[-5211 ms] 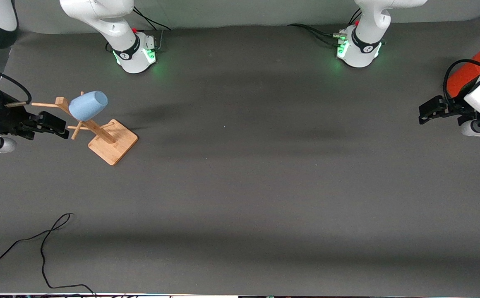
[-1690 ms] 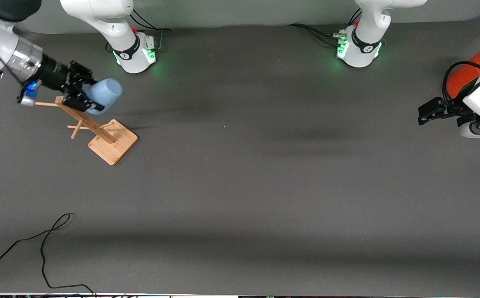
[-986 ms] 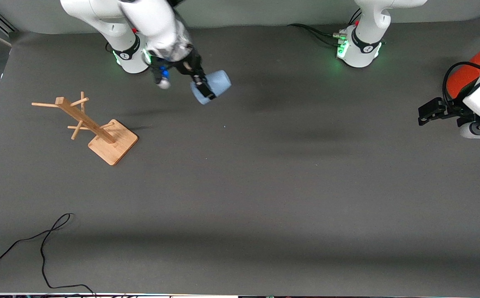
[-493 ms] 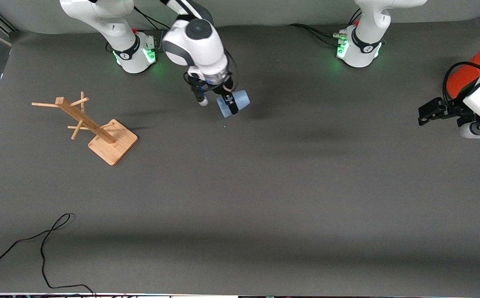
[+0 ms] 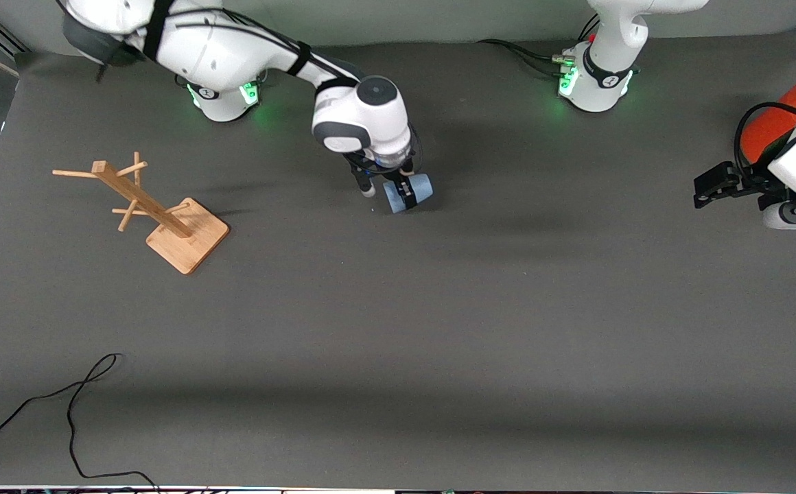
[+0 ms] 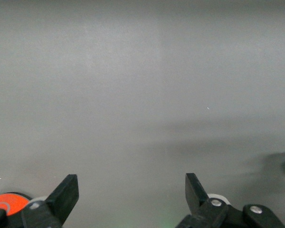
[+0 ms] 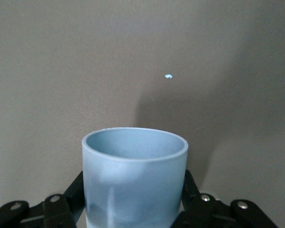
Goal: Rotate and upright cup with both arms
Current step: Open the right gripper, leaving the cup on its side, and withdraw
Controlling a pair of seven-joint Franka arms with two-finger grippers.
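We see the right gripper (image 5: 405,193) clamped on the cup (image 5: 410,192) over the middle of the table (image 5: 439,329).

Going from near to far, we pass a thin black cable (image 5: 68,405) on matte grey cloth, then a pale wooden rack (image 5: 154,216) with pegs toward the right arm's end. The smooth, light-blue cup (image 7: 134,178) lies sideways between black fingers (image 7: 66,202). The left gripper (image 6: 130,192) waits, jaws wide and holding nothing, below the arm's orange-red housing (image 5: 768,127).

Even, dim light (soft shadows), views sharp.
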